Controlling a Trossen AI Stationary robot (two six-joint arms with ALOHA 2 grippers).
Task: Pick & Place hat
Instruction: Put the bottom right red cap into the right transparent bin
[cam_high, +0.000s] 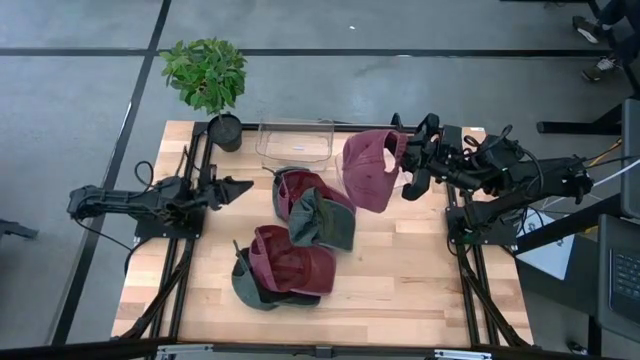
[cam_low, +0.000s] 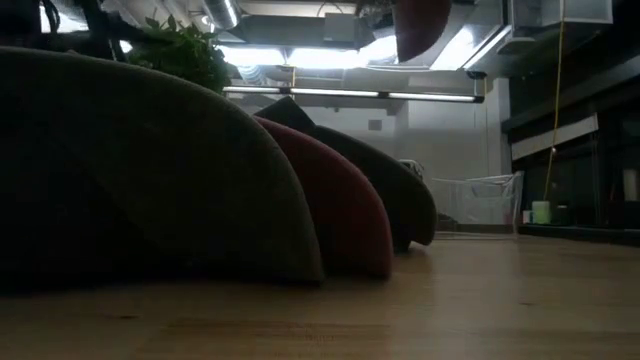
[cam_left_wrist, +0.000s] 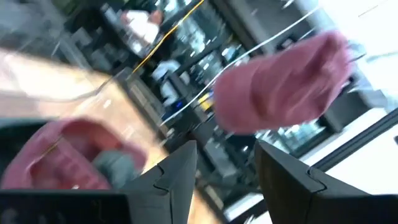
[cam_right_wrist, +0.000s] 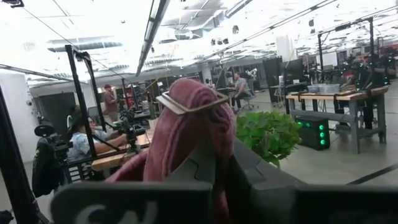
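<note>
Right gripper (cam_high: 404, 172) clamped maroon cap (cam_high: 368, 170) aloft near clear bin (cam_high: 295, 143); dangling cap risked slipping, missing bin. Left gripper (cam_high: 238, 187) part open, empty.

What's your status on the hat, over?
Right gripper shut on maroon hat, held aloft beside clear bin. Left gripper part open, moving at table's left. Path to bin unobstructed.

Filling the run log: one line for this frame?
phase: carry | right gripper: shut on maroon hat, lifted beside clear bin | left gripper: part open, moving, table's left side
</note>
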